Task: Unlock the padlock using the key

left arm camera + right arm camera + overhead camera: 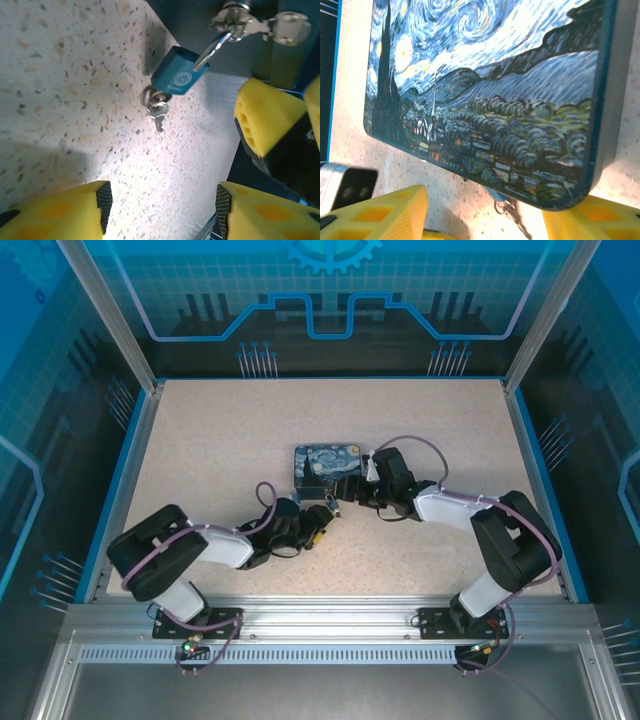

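left gripper (pixel 160 215): jaws apart, empty, low over table (pixel 60 75), short of key.
padlock (pixel 179 76): hangs tilted by shackle from hasp of box (pixel 485 90).
key (pixel 158 110): at padlock's lower end w/ ring, seemingly in keyhole.
right gripper (pixel 482 216): fingers open, empty, in front of box near padlock.
risk: padlock swings free, so a grasp may nudge key or pinch ring instead.

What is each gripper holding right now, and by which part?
Left gripper: nothing, jaws open near the padlock and key. Right gripper: nothing, jaws open in front of the box near the padlock.
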Robot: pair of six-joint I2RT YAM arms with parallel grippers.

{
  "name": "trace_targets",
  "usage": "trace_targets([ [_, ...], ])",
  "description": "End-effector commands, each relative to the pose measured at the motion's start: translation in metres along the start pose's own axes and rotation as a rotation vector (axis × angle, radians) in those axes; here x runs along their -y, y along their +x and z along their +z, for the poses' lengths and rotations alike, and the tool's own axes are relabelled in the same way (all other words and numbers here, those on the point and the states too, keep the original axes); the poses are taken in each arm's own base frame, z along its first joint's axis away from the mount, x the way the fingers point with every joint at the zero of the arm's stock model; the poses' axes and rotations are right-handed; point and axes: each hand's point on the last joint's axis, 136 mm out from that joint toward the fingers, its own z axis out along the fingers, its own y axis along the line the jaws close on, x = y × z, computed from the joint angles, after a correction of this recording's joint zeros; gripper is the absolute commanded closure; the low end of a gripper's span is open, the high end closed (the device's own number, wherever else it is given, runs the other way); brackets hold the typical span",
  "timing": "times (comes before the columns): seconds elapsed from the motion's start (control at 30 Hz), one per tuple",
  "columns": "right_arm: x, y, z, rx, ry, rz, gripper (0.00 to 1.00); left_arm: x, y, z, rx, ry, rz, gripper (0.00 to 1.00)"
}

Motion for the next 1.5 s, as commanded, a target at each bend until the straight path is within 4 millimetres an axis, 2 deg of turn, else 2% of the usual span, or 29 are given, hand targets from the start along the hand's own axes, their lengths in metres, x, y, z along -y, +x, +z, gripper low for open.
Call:
trace_targets([
  [0.0, -0.006, -0.023, 0.001, 0.033, -0.013, 0.002, 0.38, 0.011, -0.007, -0.018, 0.025, -0.003, 0.061, 0.39],
  [0.07, -0.003, -0.028, 0.003, 0.03, -0.006, 0.004, 0.38, 0.021, -0.013, -0.03, 0.049, -0.009, 0.098, 0.38],
  [0.1, -0.009, -0.04, 0.002, 0.043, -0.014, -0.001, 0.38, 0.027, -0.016, -0.036, 0.062, -0.013, 0.121, 0.37],
  [0.2, -0.01, -0.053, 0.004, 0.042, -0.021, 0.005, 0.38, 0.044, -0.025, -0.055, 0.106, -0.024, 0.184, 0.35],
  [0.3, -0.017, -0.059, 0.003, 0.039, -0.043, -0.003, 0.39, 0.053, -0.035, -0.069, 0.14, -0.023, 0.206, 0.34],
  [0.43, -0.027, -0.053, -0.008, 0.051, -0.074, -0.023, 0.39, 0.056, -0.045, -0.077, 0.165, -0.025, 0.212, 0.34],
  [0.57, -0.027, -0.04, -0.019, 0.058, -0.074, -0.037, 0.39, 0.057, -0.051, -0.081, 0.18, -0.039, 0.242, 0.33],
  [0.7, -0.012, -0.019, -0.021, 0.048, -0.025, -0.044, 0.39, 0.06, -0.061, -0.084, 0.2, -0.048, 0.266, 0.32],
  [0.8, -0.001, -0.006, -0.014, 0.033, 0.006, -0.043, 0.41, 0.063, -0.068, -0.087, 0.216, -0.055, 0.282, 0.31],
  [0.93, 0.003, 0.009, 0.003, 0.002, 0.016, -0.057, 0.55, 0.069, -0.077, -0.09, 0.236, -0.053, 0.292, 0.29],
  [1.03, 0.007, 0.016, 0.016, -0.008, 0.035, -0.061, 0.58, 0.071, -0.084, -0.092, 0.246, -0.053, 0.288, 0.29],
  [1.27, 0.019, 0.022, 0.04, -0.001, 0.06, -0.039, 0.59, 0.074, -0.098, -0.091, 0.258, -0.052, 0.276, 0.29],
  [1.47, 0.017, 0.024, 0.055, 0.019, 0.032, -0.047, 0.59, 0.074, -0.104, -0.089, 0.257, -0.043, 0.259, 0.29],
])
